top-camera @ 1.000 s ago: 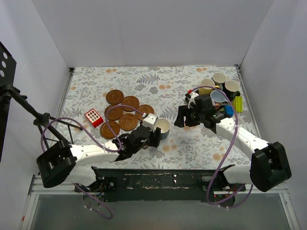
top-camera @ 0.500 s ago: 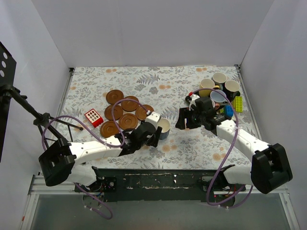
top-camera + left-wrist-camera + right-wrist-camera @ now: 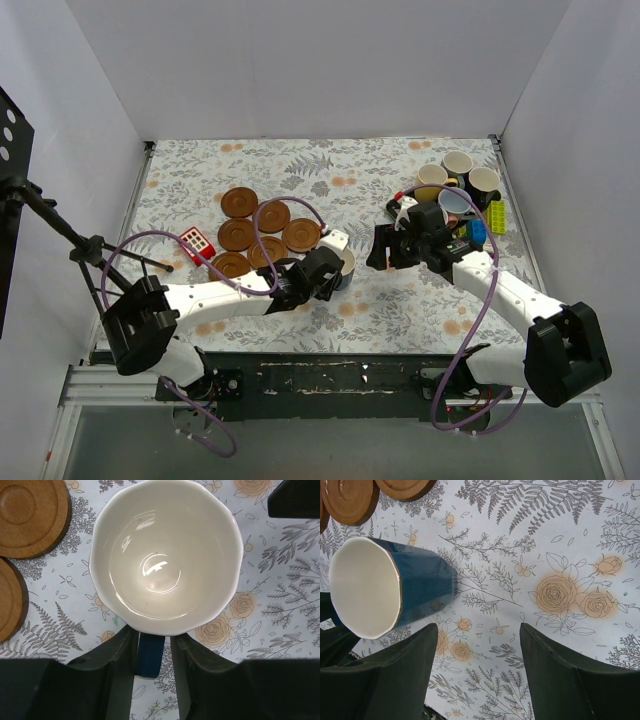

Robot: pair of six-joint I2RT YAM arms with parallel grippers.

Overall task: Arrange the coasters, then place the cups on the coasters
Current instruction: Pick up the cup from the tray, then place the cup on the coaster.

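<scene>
Left gripper: low at the dark blue cup, fingers close on both sides of its handle; cannot tell if squeezing. Upright near the table middle. At 10 o'clock from it, 6 coasters in a bunch. At 3 o'clock, right gripper, fingers spread wide, holding nothing.

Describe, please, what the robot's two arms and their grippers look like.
Both the left arm and right arm have white links, black joints and a chunky black base block. A purple cable loops along each. The left gripper and right gripper are black, with broad dark fingers.
</scene>
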